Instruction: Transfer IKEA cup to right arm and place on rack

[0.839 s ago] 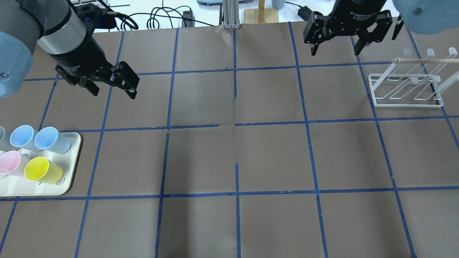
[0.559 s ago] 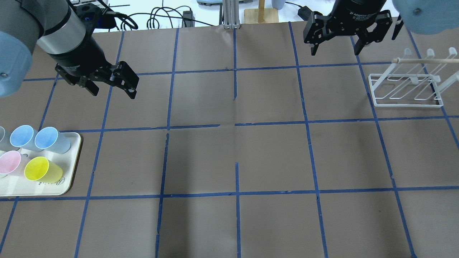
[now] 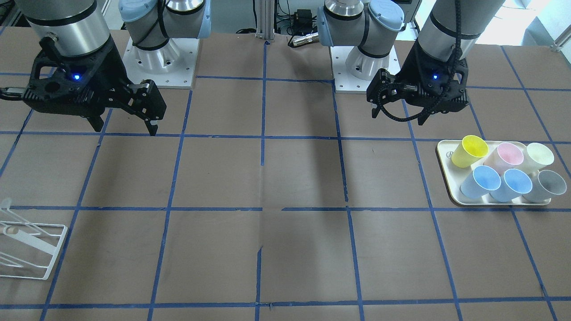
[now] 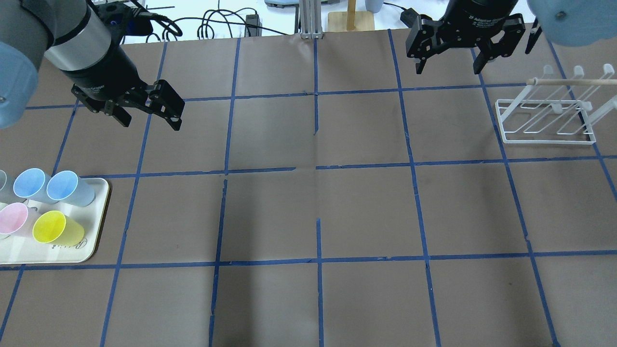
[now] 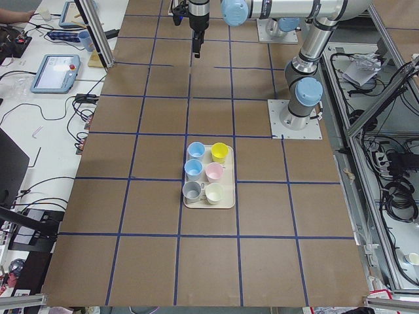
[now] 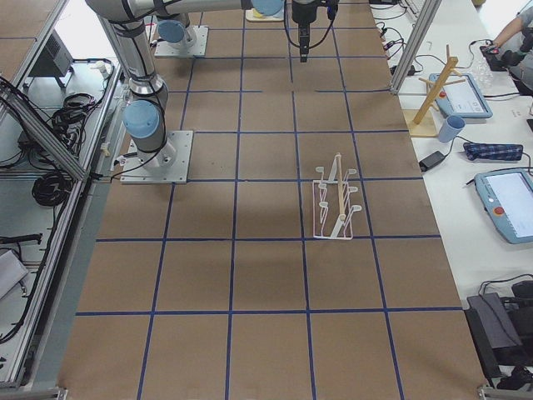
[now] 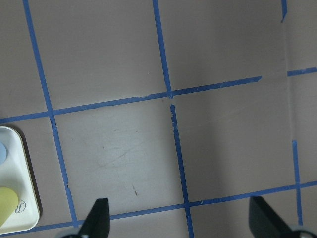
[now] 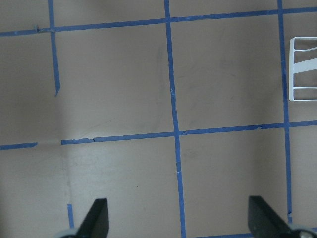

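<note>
Two pale blue IKEA cups [image 4: 29,183] [image 4: 65,185] stand on a cream tray [image 4: 72,253] at the table's left; they also show in the front view [image 3: 484,180] [image 3: 514,182]. My left gripper [image 4: 152,125] hangs open and empty above the table, beyond the tray and apart from the cups; the left wrist view shows its spread fingertips [image 7: 99,218] over bare paper. My right gripper [image 4: 449,71] is open and empty at the far right, left of the white wire rack [image 4: 549,142]. The rack holds nothing; its edge shows in the right wrist view [image 8: 302,69].
A yellow cup [image 4: 50,227] and a pink cup [image 4: 13,218] share the tray, with a cream cup [image 3: 539,155] and a grey cup [image 3: 551,183]. A wooden stand [image 4: 351,17] and cables [image 4: 217,21] lie past the far table edge. Blue tape grids the brown paper.
My left gripper has barely moved. My right gripper has barely moved either. Both stay open.
</note>
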Tool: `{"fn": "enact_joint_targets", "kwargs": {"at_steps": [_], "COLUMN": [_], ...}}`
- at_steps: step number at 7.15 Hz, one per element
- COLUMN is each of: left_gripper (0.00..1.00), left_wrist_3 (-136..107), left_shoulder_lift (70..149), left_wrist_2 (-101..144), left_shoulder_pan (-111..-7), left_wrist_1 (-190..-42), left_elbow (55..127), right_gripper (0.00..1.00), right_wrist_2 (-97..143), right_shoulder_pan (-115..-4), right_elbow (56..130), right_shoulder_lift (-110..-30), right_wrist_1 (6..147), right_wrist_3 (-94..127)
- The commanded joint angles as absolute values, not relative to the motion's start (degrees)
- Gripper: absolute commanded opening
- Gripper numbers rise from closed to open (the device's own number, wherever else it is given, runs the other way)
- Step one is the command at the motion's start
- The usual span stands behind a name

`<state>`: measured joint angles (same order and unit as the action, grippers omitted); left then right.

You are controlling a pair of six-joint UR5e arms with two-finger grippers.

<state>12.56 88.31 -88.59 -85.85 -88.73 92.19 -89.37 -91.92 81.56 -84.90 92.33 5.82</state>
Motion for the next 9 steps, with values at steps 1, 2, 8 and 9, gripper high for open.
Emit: {"fn": "enact_joint_targets", "kwargs": {"at_steps": [1, 2, 8, 9], "left_gripper": [1.0, 1.0, 1.0, 1.0], "left_wrist_3": [16.5, 20.5, 56.9, 62.9], "left_shoulder_lift": [88.3, 88.6, 93.9, 95.9], "left_wrist_2": [-89.1, -89.0, -90.6, -90.8], "left_shoulder_pan": [-81.3, -77.4, -59.0, -57.8], "left_wrist_1": [-88.9, -88.8, -86.8, -82.7], "left_elbow": [91.4, 91.5, 92.7, 92.8], "right_gripper": [1.0, 1.0, 1.0, 1.0], "right_wrist_2": [-87.3, -87.7, -87.5, -87.6], "right_shoulder_pan": [-91.8, -91.9, -91.8, -91.8], "right_elbow": [81.6, 81.6, 81.7, 81.7], "right_shoulder_lift": [-84.9, -84.9, -84.8, -84.8], "right_wrist_1": [92.5, 92.5, 92.3, 92.0], "right_wrist_3": [6.2, 6.2, 6.2, 6.2]}}
